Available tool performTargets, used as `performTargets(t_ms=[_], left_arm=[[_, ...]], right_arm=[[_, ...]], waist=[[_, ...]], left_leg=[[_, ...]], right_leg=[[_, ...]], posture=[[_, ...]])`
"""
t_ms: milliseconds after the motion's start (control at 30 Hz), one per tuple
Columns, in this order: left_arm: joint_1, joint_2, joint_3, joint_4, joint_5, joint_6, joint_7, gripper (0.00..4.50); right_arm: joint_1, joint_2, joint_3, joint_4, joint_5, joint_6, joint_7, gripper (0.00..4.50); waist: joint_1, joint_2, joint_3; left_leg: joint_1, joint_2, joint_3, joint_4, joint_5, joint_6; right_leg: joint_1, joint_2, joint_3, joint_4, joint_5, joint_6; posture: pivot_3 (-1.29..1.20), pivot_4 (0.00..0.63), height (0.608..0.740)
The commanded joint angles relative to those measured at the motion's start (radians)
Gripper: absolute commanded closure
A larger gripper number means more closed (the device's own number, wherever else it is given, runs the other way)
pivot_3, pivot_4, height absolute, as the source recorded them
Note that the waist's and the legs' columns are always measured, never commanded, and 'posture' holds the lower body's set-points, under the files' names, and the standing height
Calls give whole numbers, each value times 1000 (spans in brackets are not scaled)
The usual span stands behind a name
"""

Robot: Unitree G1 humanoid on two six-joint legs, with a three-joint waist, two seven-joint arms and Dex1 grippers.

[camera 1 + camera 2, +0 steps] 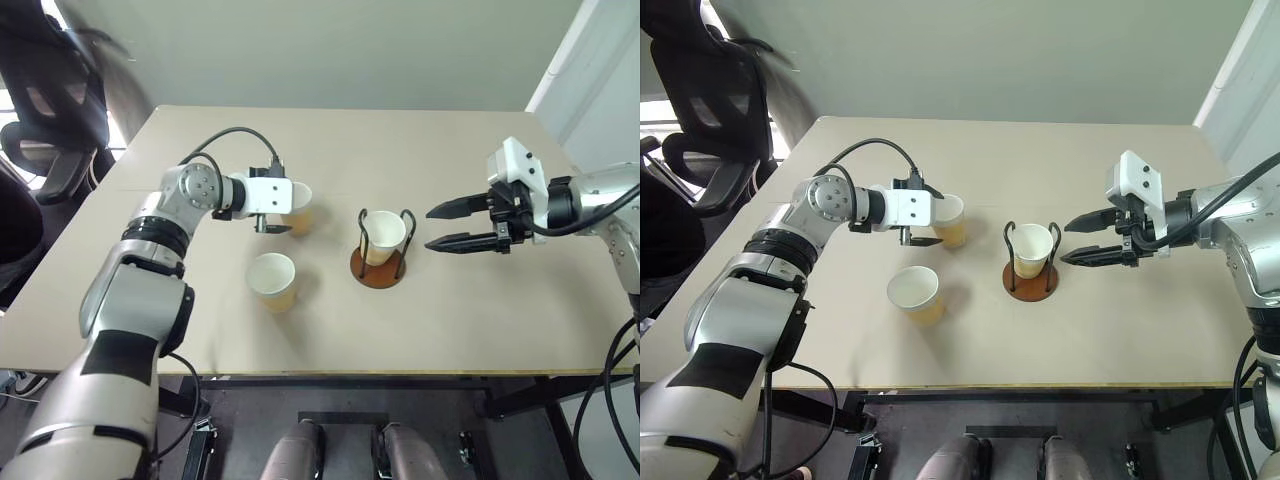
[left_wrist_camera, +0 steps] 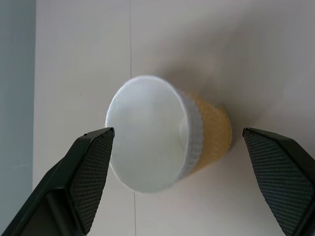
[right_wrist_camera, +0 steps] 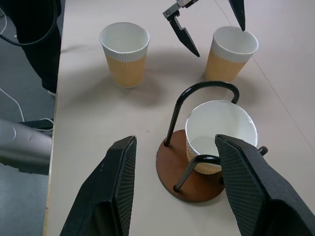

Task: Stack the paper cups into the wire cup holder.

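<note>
**Cups on the counter: three total, one already in the holder**

Counter [image 1: 450, 150] first, since it's the biggest thing here: pale beige, one of them, and everything sits on it. There's also a black office chair [image 1: 45, 110] off past its far left corner.

Arms next, two of them. The left claw [image 1: 275, 220] is stretched out over the middle of the counter with its fingers spread wide and nothing in them. In the left wrist view the two black fingers [image 2: 91, 169] stand on either side of a cup with a gap on both sides, so it's released, not gripping. The right claw [image 1: 455, 226] hangs just to the right of the holder, pointing at it, fingers parted and empty as well.

One wire cup holder [image 1: 380, 262], near the center of the counter: round reddish-brown base with thin black wire loops going up. It's upright.

Paper cups, counted: three, all upright, all tan outside and white inside.
- One cup [image 1: 385, 235] sits inside the holder, between the loops.
- One cup [image 1: 298, 208] stands to the left of the holder, right between the left claw's open fingers.
- One cup [image 1: 273, 282] stands on its own nearer the front edge, left of the holder and clear of both claws.
</note>
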Motion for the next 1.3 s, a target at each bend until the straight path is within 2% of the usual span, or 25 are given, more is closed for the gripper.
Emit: performTargets(t_ms=[33, 1233, 1300], left_arm=[[-26, 6, -1, 1, 9, 0, 20, 0], [-2, -46, -62, 38, 93, 68, 142, 0], [-1, -46, -63, 38, 94, 66, 141, 383]], right_arm=[[-5, -9, -27, -34, 16, 4, -3, 1955], [-4, -8, -38, -95, 63, 62, -39, 1955], [-3, -8, -39, -100, 65, 65, -40, 1928]], waist=[[0, 0, 0], [2, 0, 0], [2, 0, 0]], left_leg=[[0, 0, 0, 0, 0, 0], [0, -2, -1, 0, 2, 0], [0, -2, -1, 1, 2, 0]], right_leg=[[0, 0, 0, 0, 0, 0], [0, 0, 1, 0, 1, 1], [1, 0, 1, 0, 1, 1]], posture=[[0, 150, 740], [0, 150, 740], [0, 150, 740]])
